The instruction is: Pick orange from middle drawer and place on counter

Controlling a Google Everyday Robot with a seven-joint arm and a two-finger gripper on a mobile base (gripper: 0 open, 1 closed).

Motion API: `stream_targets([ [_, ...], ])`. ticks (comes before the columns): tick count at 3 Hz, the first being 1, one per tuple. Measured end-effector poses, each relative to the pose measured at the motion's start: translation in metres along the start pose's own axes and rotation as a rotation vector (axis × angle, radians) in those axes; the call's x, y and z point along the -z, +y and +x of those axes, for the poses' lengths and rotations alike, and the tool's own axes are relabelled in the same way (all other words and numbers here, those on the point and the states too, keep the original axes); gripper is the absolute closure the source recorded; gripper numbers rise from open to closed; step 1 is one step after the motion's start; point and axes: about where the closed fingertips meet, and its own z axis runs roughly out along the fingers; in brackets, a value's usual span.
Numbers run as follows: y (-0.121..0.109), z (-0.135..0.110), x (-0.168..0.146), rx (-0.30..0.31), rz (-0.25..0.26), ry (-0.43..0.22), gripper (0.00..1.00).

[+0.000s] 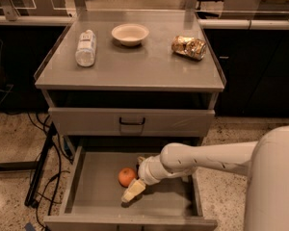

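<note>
The orange (pixel 127 176) lies on the floor of the open middle drawer (pixel 94 186), left of centre. My gripper (pixel 133 192) hangs down into the drawer just right of and in front of the orange, its pale fingers (pixel 130 194) close beside the fruit but not around it. The white arm reaches in from the right. The counter (pixel 135 64) is the grey worktop above.
On the counter lie a plastic bottle (pixel 85 47) on its side at left, a white bowl (pixel 130 33) at the back centre and a golden foil snack bag (pixel 189 47) at right. A closed drawer front with black handle (pixel 132 122) sits above. Cables (pixel 45 167) run on the floor at left.
</note>
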Motion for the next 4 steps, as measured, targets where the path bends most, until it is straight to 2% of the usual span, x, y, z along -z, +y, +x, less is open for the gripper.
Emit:
stream_targets([
  [1,-0.016,0.009,-0.028,-0.026,-0.004,-0.009,0.0],
  [3,-0.024,0.022,-0.066,-0.077,-0.027,-0.017,0.0],
  [4,-0.023,0.022,-0.066,-0.077,-0.027,-0.017,0.19],
])
